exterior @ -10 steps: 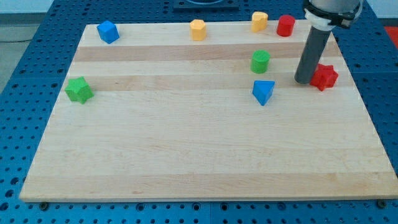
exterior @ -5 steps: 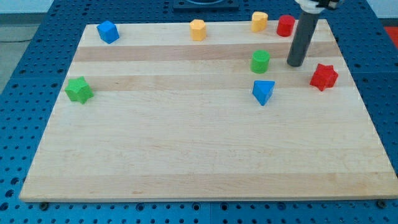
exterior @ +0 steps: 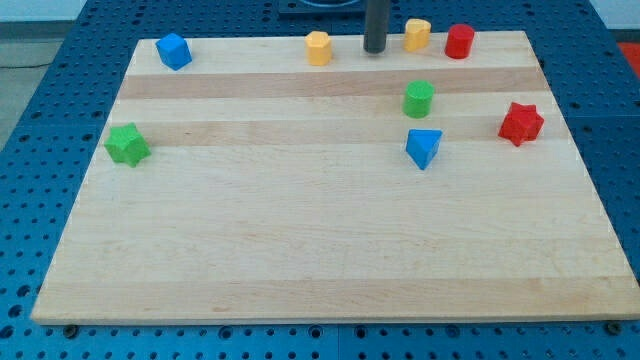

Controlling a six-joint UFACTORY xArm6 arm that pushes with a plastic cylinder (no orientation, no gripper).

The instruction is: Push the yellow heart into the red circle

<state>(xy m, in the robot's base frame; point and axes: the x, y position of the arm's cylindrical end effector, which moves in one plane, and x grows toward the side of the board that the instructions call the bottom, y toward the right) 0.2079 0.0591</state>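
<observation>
The yellow heart (exterior: 417,34) sits at the view's top edge of the wooden board (exterior: 300,250), right of centre. The red circle (exterior: 459,41) stands just to its right with a small gap between them. My tip (exterior: 375,50) rests on the board just left of the yellow heart, between it and a yellow hexagon (exterior: 318,47). The rod rises out of the view's top.
A green cylinder (exterior: 419,98) and a blue triangle (exterior: 423,147) lie below the heart. A red star (exterior: 521,123) sits near the right edge. A blue block (exterior: 173,50) is at the top left and a green star (exterior: 126,144) at the left edge.
My tip has moved from beside the red star up and to the left, past the red circle and yellow heart, to the heart's left side. No block has moved.
</observation>
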